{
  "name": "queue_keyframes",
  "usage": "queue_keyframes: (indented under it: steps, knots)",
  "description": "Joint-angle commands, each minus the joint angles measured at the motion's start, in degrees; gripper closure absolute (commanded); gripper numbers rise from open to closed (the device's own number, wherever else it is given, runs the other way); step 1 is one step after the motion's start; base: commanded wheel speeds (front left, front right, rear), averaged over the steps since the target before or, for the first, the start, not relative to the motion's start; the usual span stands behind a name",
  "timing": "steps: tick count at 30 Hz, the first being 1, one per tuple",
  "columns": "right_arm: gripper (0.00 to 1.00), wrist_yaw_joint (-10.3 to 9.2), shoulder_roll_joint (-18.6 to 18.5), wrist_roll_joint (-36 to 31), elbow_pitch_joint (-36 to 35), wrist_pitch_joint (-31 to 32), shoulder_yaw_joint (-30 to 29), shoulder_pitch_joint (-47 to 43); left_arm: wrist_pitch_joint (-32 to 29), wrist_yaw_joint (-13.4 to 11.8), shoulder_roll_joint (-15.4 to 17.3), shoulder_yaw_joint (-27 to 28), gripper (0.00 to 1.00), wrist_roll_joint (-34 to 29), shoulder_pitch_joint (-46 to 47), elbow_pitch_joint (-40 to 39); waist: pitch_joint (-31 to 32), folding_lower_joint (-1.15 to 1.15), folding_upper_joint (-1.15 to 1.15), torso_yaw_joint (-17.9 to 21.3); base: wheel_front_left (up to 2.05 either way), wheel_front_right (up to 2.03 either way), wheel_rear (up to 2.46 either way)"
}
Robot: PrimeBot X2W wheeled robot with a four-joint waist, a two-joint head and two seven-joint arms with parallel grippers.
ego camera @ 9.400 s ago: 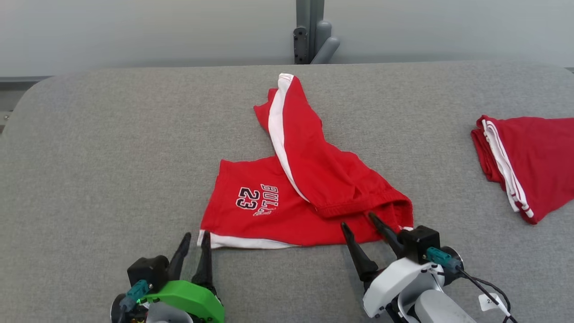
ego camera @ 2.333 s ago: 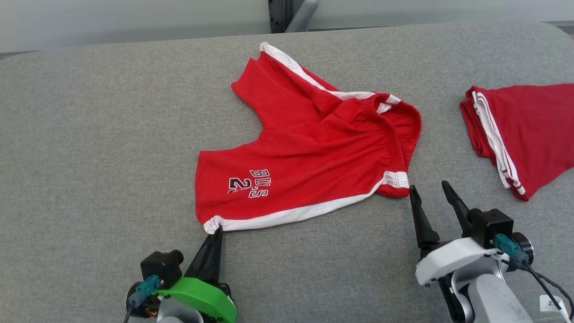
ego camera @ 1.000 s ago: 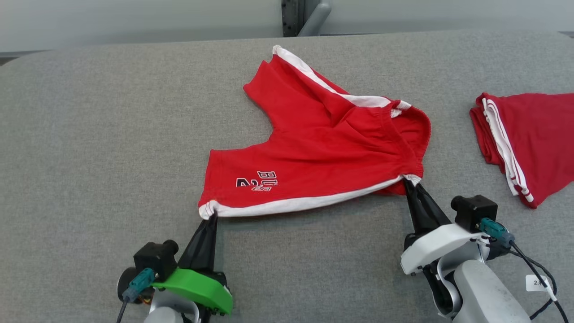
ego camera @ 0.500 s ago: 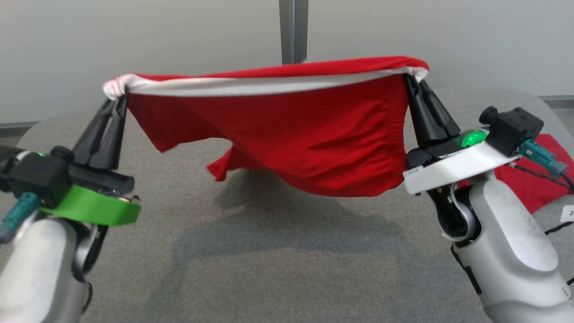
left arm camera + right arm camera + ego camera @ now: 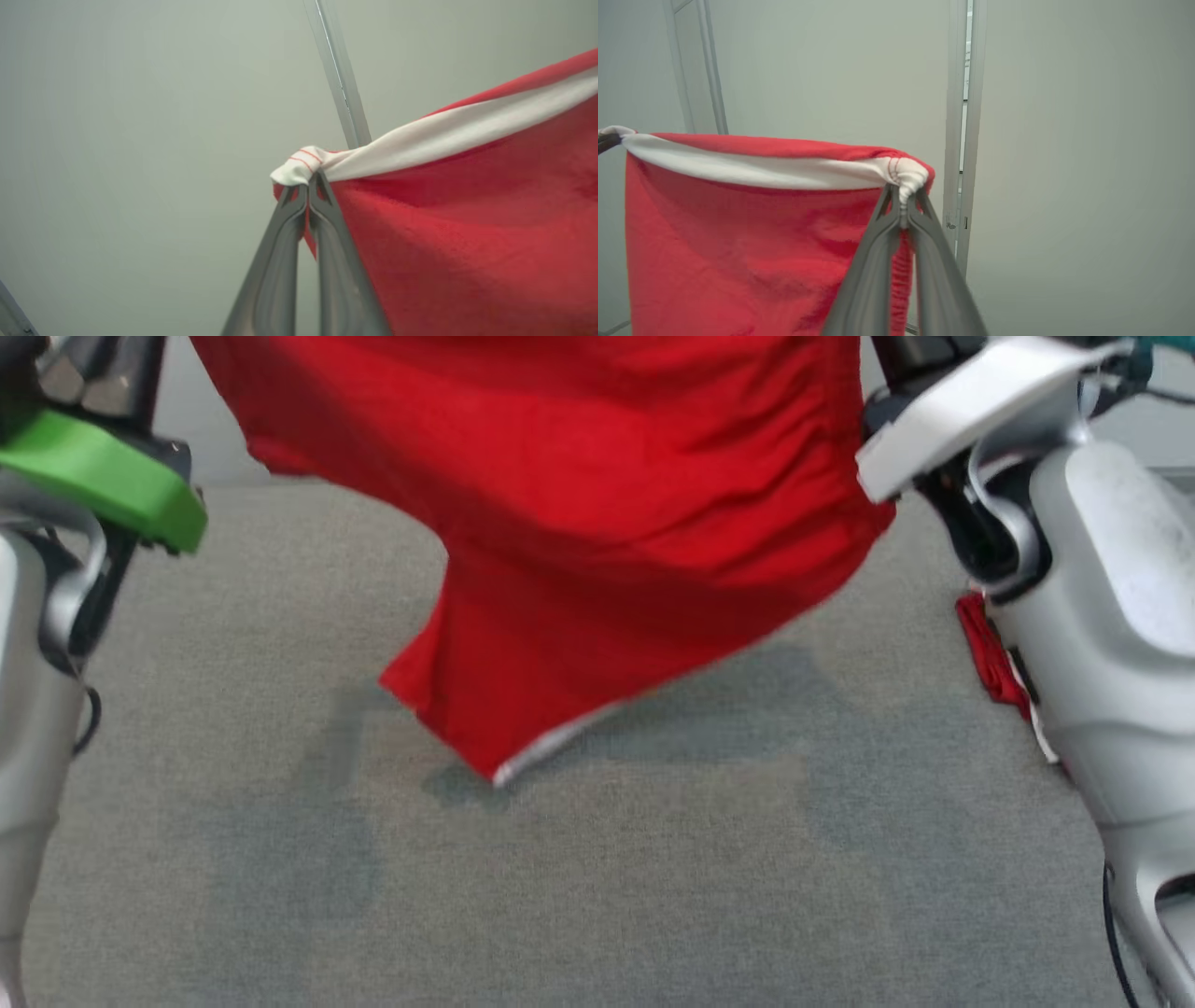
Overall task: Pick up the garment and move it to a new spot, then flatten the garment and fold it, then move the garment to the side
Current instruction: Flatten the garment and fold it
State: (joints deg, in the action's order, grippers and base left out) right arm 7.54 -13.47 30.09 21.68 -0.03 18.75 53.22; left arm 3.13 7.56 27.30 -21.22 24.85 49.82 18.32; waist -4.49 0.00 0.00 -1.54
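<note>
Garment [image 5: 607, 504] hangs above the table [image 5: 653, 877], left gripper [image 5: 308, 187] and right gripper [image 5: 903, 198] clamped on its white band.

- A grey fabric-covered table [image 5: 597, 877] is seen across the lower head view.
- A red cloth with a white edge [image 5: 990, 658] is seen lying on it at three o'clock, largely hidden.
- A pale wall [image 5: 140, 116] is seen behind.
- A metal rail [image 5: 338, 79] is seen at twelve o'clock in the left wrist view, tilted.

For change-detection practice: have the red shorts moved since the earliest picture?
Yes, upward: the red shorts lay on the grey table; now left gripper and right gripper hold them above it.
</note>
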Motion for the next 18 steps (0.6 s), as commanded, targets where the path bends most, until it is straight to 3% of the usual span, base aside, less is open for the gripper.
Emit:
queue_keyframes:
  steps: [1, 5, 9, 13, 18]
  knots:
    - [1.00, -0.12, -0.33, -1.90, 3.36, -1.47, -0.49, 6.52, 2.88, -0.15, -0.11, -0.20, 1.00, -1.99, 6.91, 3.32, -16.67, 0.00, 0.00, -2.98, 0.00, 0.00, 0.00]
    - [1.00, -0.14, -0.54, -8.57, 10.95, -8.42, -1.45, 16.53, 9.63, -0.15, -1.41, -0.93, 1.00, -5.05, 16.77, 9.81, -18.48, 0.00, 0.00, -3.83, 0.00, 0.00, 0.00]
    - [1.00, -0.15, -1.10, -11.34, 15.40, -12.53, -1.19, 19.10, 11.62, -0.16, -3.39, -0.80, 1.00, -5.39, 19.08, 12.39, -17.21, 0.00, 0.00, -4.91, 0.00, 0.00, 0.00]
    - [1.00, -0.13, -1.49, -11.60, 20.72, -14.34, 2.88, 12.72, 12.02, -0.16, -6.54, -0.49, 1.00, -3.53, 11.39, 13.21, -14.52, 0.00, 0.00, -5.72, 0.00, 0.00, 0.00]
    - [1.00, -0.12, -2.32, -7.10, 24.10, -15.11, 9.37, 0.01, 12.08, -0.15, -11.44, -0.52, 1.00, -0.77, -5.83, 13.79, -11.64, 0.00, 0.00, -6.21, 0.00, 0.00, 0.00]
